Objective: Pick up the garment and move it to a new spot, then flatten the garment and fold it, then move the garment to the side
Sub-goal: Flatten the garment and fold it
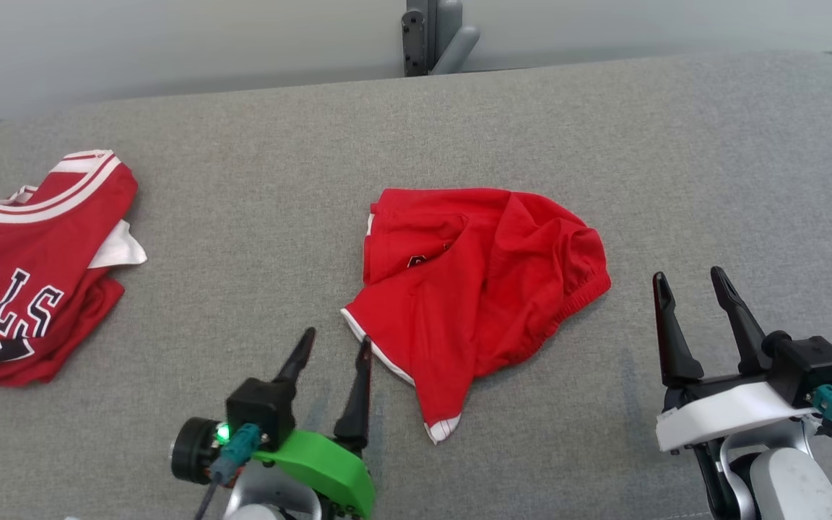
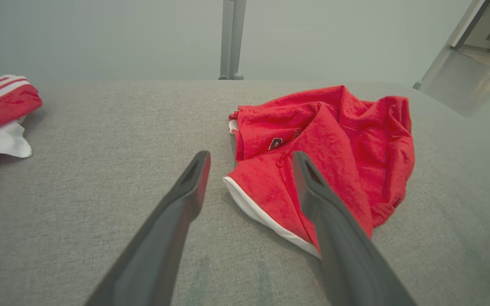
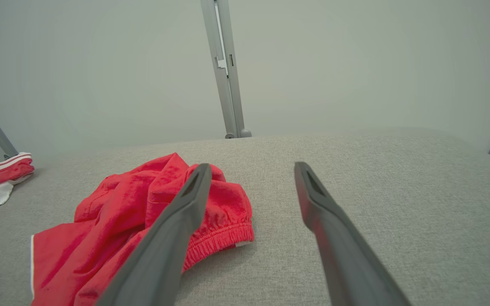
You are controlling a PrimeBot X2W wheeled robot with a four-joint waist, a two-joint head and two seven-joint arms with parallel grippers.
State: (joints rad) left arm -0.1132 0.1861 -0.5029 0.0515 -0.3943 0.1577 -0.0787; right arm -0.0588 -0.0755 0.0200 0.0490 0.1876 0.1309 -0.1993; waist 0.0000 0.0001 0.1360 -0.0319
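Red garment [image 1: 477, 289]: crumpled shorts lie midway across the grey cloth surface [image 1: 604, 130], between the two arms, not yet lifted.
Head view, left claw [image 1: 338, 336]: fingers spread and empty. Its inner fingertip [image 1: 362, 361] stands just beside the white-trimmed hem [image 1: 398, 367]; whether they touch cannot be told. The garment lies ahead and to its right.
Head view, right claw [image 1: 690, 276]: fingers spread and empty, apart from the cloth. The elastic waistband [image 1: 589, 292] lies to its left.
Head view, axis: the heap runs loosely from the near hem corner toward the far edge, leaning right. The hem faces left and near, the waistband faces right.
Head view, bystander: a red-and-white jersey [image 1: 33, 274] rests well apart at the far left.
Left wrist view: the white hem shows in the gap between the spread fingers, just past their tips. The bulk of the cloth goes off to the right.
Right wrist view: the waistband sits left of the spread fingers, and the left finger crosses it in the picture. Bare surface lies ahead between the tips.
Judgement: the left arm is nearer, and the hem edge looks the likelier first pinch.
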